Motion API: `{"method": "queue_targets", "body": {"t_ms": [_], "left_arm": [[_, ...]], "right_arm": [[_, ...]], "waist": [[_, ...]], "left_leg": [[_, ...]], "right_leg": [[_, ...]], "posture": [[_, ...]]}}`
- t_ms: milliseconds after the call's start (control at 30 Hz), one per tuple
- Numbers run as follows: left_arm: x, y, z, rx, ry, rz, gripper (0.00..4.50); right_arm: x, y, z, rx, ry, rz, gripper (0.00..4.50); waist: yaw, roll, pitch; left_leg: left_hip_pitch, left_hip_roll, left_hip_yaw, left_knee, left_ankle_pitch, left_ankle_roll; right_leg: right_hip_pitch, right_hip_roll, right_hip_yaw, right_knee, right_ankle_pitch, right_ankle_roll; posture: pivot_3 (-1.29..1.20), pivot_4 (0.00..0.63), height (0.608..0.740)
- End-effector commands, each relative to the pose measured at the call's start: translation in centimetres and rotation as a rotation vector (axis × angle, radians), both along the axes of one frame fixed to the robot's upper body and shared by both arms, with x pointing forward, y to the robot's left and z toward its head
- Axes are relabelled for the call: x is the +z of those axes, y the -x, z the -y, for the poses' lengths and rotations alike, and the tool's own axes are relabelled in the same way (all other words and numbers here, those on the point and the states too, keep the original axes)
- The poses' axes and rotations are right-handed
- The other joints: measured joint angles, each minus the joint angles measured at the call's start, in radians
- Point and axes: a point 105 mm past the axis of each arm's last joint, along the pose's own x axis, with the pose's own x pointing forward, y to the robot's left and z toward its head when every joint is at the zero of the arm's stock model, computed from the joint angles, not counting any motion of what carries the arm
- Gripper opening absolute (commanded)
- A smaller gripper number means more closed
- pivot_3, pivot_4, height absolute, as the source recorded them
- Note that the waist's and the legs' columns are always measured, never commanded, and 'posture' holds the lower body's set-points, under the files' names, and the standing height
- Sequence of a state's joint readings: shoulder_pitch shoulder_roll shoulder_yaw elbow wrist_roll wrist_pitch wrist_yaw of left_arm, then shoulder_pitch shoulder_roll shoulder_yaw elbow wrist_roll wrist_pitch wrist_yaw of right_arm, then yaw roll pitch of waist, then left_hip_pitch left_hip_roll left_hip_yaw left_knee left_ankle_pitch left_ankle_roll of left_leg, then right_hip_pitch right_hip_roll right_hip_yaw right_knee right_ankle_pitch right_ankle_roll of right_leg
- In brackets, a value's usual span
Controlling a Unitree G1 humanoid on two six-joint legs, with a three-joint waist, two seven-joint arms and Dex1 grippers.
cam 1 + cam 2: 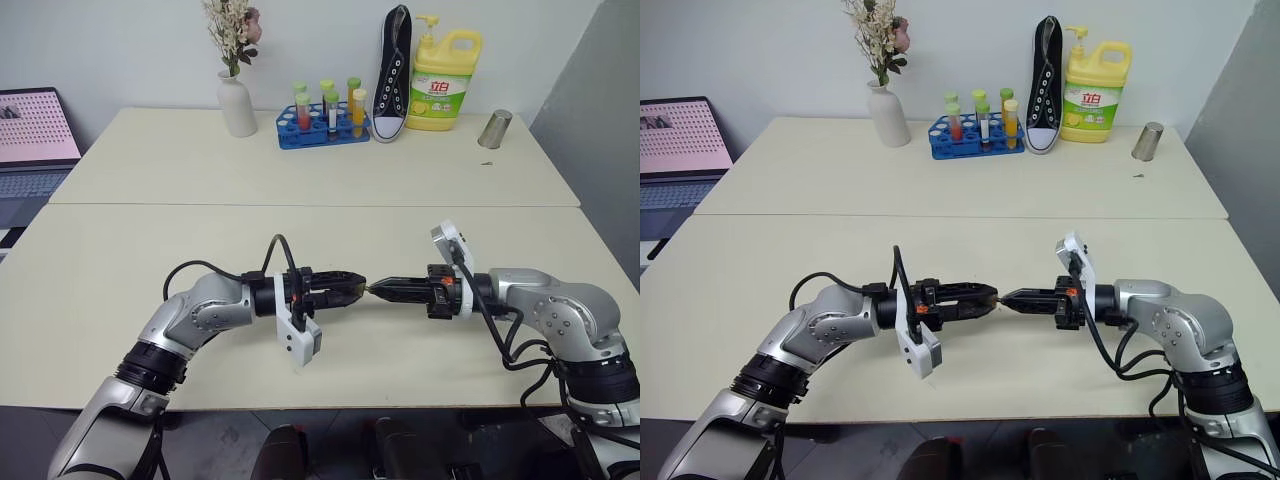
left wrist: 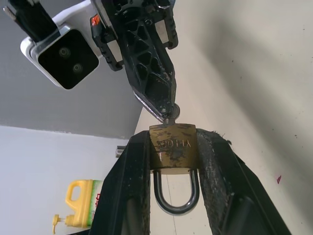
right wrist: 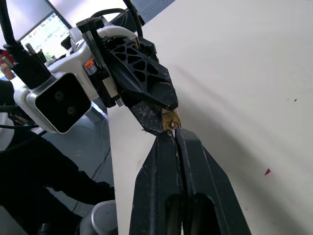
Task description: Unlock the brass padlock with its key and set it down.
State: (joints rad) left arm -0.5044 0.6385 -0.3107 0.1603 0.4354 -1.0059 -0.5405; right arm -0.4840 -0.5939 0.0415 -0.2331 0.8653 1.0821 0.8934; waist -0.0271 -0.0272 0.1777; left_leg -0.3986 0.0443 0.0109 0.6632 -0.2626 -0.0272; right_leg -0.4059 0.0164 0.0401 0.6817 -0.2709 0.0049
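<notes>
The brass padlock point(image 2: 173, 148) sits clamped between the two black fingers of the left hand point(image 1: 348, 288), held in the air above the near part of the counter point(image 1: 300, 170). Its silver shackle point(image 2: 176, 194) points back into that hand, and its keyhole end faces outward, toward the right hand point(image 1: 378, 289). The right hand is clenched tight, its fingers pressed together on a small silver key point(image 2: 171, 113) whose tip meets the keyhole end of the padlock. The two hands point at each other, almost tip to tip, with the padlock between them. Far beyond the padlock, along the counter's back edge, stand a white vase point(image 1: 237, 105), a blue tube rack point(image 1: 322, 125), a black sneaker point(image 1: 394, 72) and a yellow detergent bottle point(image 1: 443, 82).
</notes>
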Motion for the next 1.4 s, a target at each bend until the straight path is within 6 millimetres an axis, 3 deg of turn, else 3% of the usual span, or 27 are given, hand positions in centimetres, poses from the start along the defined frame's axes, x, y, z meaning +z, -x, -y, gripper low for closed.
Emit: {"method": "queue_targets", "body": {"t_ms": [33, 433, 700, 867, 1067, 1167, 1233, 1400], "left_arm": [[1.1, 0.4, 0.3, -0.027, 0.042, 0.048, 0.97], [0.9, 0.7, 0.5, -0.05, 0.02, 0.104, 0.97], [0.8, 0.8, 0.4, -0.05, 0.017, 0.106, 0.97], [1.1, 0.6, 0.3, -0.035, 0.041, 0.095, 0.97], [1.3, 0.5, 0.2, -0.019, 0.064, 0.08, 0.97], [1.5, 0.4, 0.1, -0.013, 0.078, 0.077, 0.97], [1.6, 0.4, 0.1, -0.011, 0.085, 0.076, 0.97], [1.6, 0.5, 0.2, -0.016, 0.094, 0.065, 0.97]], "right_arm": [[1.0, 0.3, 0.0, 0.021, -0.022, -0.049, 0.0], [1.2, -0.7, 0.0, -0.012, -0.036, -0.346, 0.0], [1.2, -0.3, -0.2, 0.01, -0.032, -0.381, 0.0], [1.3, 0.0, -0.6, 0.026, 0.0, -0.253, 0.0], [0.7, 0.4, -0.2, 0.049, 0.082, -0.055, 1.95], [0.6, -0.3, 0.7, 0.009, 0.107, 0.081, 3.02], [0.6, -0.9, 1.1, -0.027, 0.114, 0.145, 3.04], [1.0, 0.2, -0.2, -0.001, 0.039, 0.159, 3.04]], "waist": [[0.0, 0.0, 0.0], [0.0, 0.0, 0.0], [0.0, 0.0, 0.0], [-0.001, 0.0, 0.0], [-0.001, 0.0, 0.0], [-0.001, 0.0, 0.0], [-0.001, 0.0, 0.0], [-0.002, 0.0, 0.0]], "left_leg": [[0.0, 0.0, 0.0, 0.0, 0.0, 0.0], [0.0, 0.0, 0.0, 0.0, 0.0, 0.0], [-0.001, 0.0, 0.0, 0.0, 0.0, 0.0], [-0.001, 0.0, 0.0, 0.0, 0.0, 0.0], [-0.001, 0.0, -0.001, 0.0, 0.0, 0.0], [-0.001, 0.0, 0.0, 0.0, 0.0, 0.0], [-0.001, 0.0, -0.001, 0.0, 0.0, 0.0], [-0.001, 0.001, -0.001, -0.001, 0.0, 0.0]], "right_leg": [[0.0, 0.0, 0.0, 0.0, 0.0, 0.0], [0.0, 0.0, 0.0, 0.0, 0.0, 0.0], [0.0, 0.0, 0.0, 0.0, 0.0, 0.0], [-0.001, 0.0, 0.0, 0.0, 0.0, 0.0], [-0.001, 0.0, -0.001, 0.0, 0.0, 0.0], [-0.001, 0.0, -0.001, 0.0, 0.0, 0.0], [-0.001, 0.0, -0.001, 0.0, 0.0, 0.0], [-0.001, 0.0, -0.001, 0.0, 0.0, 0.0]], "posture": [[0.0, 0.15, 0.74], [0.0, 0.15, 0.74], [0.0, 0.15, 0.74], [0.0, 0.15, 0.74], [0.0, 0.15, 0.74], [0.0, 0.15, 0.74], [0.0, 0.15, 0.74], [0.0, 0.15, 0.74]]}}
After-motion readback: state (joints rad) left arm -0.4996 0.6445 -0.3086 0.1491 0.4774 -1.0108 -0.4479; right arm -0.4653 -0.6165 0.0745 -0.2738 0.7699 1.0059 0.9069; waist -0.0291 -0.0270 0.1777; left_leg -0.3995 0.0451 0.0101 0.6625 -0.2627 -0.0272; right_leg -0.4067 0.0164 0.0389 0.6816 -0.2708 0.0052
